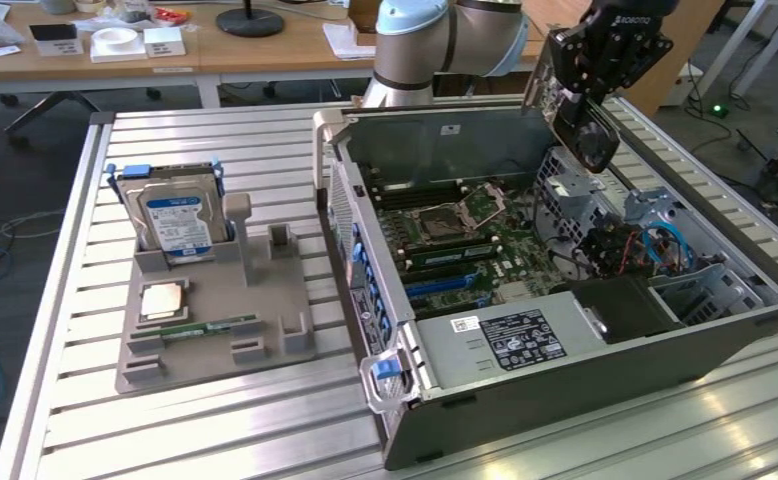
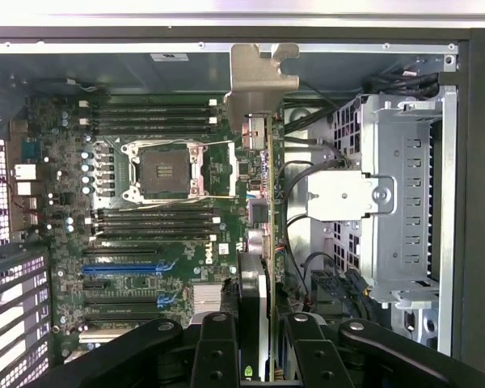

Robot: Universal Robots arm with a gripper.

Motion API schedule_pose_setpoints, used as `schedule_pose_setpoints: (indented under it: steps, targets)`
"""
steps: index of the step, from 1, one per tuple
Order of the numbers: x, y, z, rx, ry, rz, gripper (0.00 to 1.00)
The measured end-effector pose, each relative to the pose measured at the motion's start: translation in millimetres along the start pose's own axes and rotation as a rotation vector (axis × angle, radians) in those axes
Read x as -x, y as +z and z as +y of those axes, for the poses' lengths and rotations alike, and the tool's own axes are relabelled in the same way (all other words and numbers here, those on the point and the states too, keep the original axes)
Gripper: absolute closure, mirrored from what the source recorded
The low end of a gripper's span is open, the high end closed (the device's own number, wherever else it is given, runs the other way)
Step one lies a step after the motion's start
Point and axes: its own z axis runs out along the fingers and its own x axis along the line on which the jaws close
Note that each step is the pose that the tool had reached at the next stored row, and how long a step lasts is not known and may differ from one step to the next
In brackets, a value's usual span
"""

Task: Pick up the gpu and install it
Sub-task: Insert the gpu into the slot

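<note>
Overhead, the gripper (image 1: pixel 592 90) hung above the open computer case (image 1: pixel 523 385), its fingers clamped on the gpu (image 1: pixel 589 135); the card was held up in the air, on edge and a little tilted, clear of the motherboard (image 1: pixel 463 250) and over the part of the case toward the exterior view's right.

Seen from the wrist, the gripper (image 2: pixel 256 343) pinched the gpu (image 2: pixel 259 275) from both sides, the black fingers (image 2: pixel 217 347) pressed against its faces; the card appeared edge-on, with its silver end bracket (image 2: pixel 257 81) at the end away from the fingers; beneath it lay the motherboard (image 2: pixel 145 242) on one side and the metal drive cage (image 2: pixel 404 194) on the other; the processor socket (image 2: pixel 163 170) sat open between rows of memory slots.

Beside the case, toward the exterior view's left, a grey holder (image 1: pixel 276 345) rested on the slatted metal surface (image 1: pixel 229 420); a hard drive (image 1: pixel 176 222) with a blue-and-white label stood upright in it, and a narrow green memory stick (image 1: pixel 209 328) lay flat near its front edge; both were well apart from the gripper.
</note>
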Motion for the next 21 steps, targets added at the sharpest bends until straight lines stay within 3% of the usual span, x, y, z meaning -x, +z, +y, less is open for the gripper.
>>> schedule_pose_setpoints:
  steps: [11, 21]
  targets:
    - [0.0, 0.0, 0.0, -0.0001, -0.006, 0.0002, 0.73]
    - [-0.1, 0.1, 0.0, 0.0015, -0.097, 0.0028, 0.73]
